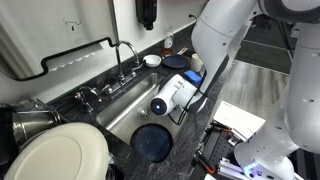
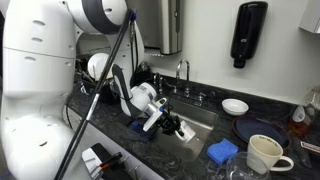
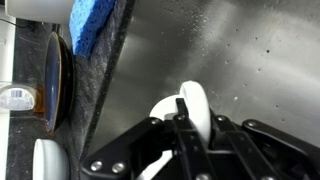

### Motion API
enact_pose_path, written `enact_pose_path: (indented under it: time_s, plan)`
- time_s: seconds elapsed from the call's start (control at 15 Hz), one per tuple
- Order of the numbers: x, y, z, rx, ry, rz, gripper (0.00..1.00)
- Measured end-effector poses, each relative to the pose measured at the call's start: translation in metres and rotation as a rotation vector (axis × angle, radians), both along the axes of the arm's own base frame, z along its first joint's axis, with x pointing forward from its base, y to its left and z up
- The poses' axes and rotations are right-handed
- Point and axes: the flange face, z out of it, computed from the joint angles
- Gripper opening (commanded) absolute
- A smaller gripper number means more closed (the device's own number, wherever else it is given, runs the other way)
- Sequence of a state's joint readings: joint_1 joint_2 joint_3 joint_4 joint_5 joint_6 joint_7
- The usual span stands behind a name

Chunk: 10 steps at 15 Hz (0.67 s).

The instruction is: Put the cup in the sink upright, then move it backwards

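Note:
In the wrist view my gripper [image 3: 198,110] is shut on a white cup [image 3: 195,92], its fingers clamped on a thin white edge or handle. The cup hangs just above the steel sink floor [image 3: 235,50]. In an exterior view the gripper [image 2: 178,127] is low inside the sink [image 2: 203,118], and the cup is mostly visible beyond the fingers. In an exterior view the arm's wrist [image 1: 172,93] reaches down over the sink basin [image 1: 122,108]. I cannot tell whether the cup is upright.
A faucet [image 1: 125,55] [image 2: 183,72] stands behind the sink. A dark plate [image 1: 152,143] [image 2: 255,130], blue sponge [image 2: 222,150] [image 3: 90,25], cream mug [image 2: 265,153] and white bowl [image 2: 235,106] lie on the counter. A large white plate [image 1: 60,155] and metal pot [image 1: 30,118] sit nearby.

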<state>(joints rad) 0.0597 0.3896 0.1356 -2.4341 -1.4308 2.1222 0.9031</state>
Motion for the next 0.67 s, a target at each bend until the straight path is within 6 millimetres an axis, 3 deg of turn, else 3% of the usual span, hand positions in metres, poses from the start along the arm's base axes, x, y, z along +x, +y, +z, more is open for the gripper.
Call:
enact_pose_path:
  time_s: [0.33,0.4,0.47,0.67]
  plan:
    - [0.013,-0.001,-0.033,-0.012,0.069,-0.005,0.04]
    - [0.016,-0.001,-0.036,-0.031,0.071,-0.008,0.41]
    - [0.017,-0.001,-0.039,-0.049,0.073,-0.009,0.42]
    - [0.016,0.0,-0.048,-0.068,0.086,-0.007,0.63]
